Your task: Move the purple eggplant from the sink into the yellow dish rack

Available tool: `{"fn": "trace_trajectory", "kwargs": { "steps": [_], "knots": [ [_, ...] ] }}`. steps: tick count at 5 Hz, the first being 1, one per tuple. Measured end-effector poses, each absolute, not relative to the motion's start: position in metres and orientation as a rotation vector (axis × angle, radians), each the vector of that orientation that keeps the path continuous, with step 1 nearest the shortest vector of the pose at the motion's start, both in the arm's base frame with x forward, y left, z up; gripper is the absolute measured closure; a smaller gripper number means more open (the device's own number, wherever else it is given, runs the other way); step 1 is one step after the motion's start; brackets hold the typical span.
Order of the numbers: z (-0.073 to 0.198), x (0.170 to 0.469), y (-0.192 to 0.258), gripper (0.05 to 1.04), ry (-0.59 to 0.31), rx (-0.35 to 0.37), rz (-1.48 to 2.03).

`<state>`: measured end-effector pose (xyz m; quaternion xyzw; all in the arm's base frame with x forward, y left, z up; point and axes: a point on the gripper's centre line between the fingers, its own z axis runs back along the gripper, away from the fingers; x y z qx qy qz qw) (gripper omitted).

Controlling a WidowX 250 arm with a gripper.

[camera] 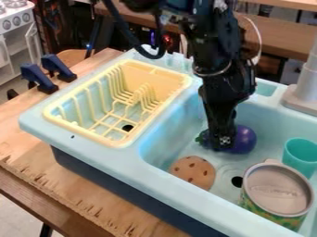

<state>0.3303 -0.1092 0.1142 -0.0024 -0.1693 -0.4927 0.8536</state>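
Robot arm comes down from top edge, gripper (223, 141) pointing down, prob. near-vertical.

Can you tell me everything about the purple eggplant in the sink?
The eggplant is deep purple and rounded, with a green stem end pointing to the picture's left. It looks smooth and a bit shiny, like plastic. It lies on its side in the basin of the light blue sink, beyond the brown spotted cookie. The black pincer comes down right at it and hides its middle, so I can't tell if it's being gripped.
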Motion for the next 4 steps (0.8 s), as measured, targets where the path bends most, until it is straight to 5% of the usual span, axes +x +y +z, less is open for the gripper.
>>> {"fn": "trace_trajectory", "kwargs": {
  "steps": [2,4],
  "knots": [
    [0.097,0.342,-0.119,0.077,-0.318,-0.011,-1.046],
    [0.095,0.347,-0.123,0.272,-0.305,-0.007,-1.038]
  ]
}}
